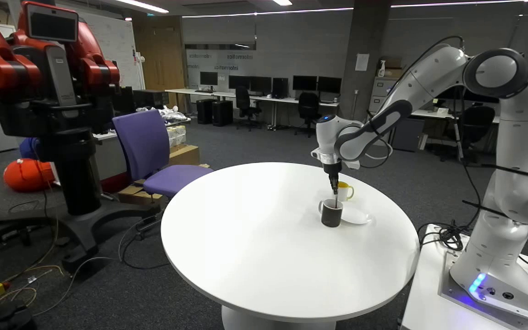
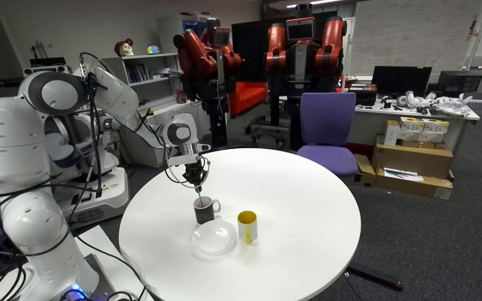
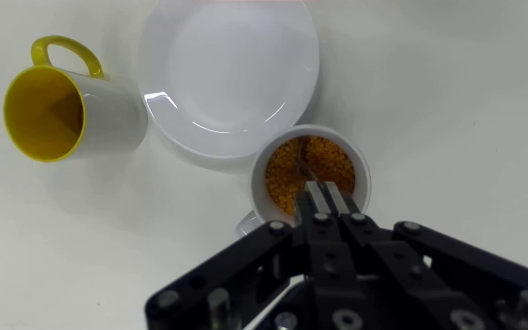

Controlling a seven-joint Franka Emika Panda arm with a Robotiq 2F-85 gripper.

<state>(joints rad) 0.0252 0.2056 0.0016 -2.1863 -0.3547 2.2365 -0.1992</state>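
My gripper (image 3: 322,187) is shut on the thin handle of a metal spoon (image 3: 307,169), directly over a dark mug with a white interior (image 3: 260,183). Small orange grains (image 3: 284,176) lie in that mug, and the spoon's lower end rests among them. Both exterior views show the spoon (image 2: 200,198) slanting down from the fingertips into the upright dark mug (image 1: 332,216). A white plate (image 3: 232,64) lies close beside it. On the plate's other side stands a white mug with yellow inside and a yellow handle (image 3: 112,114).
All of these stand on a round white table (image 2: 291,200). A purple chair (image 2: 329,125) is at its far edge, with red two-armed robots (image 2: 303,54) behind. Cables (image 1: 449,234) lie around my arm's base (image 1: 497,293) on an adjoining white surface.
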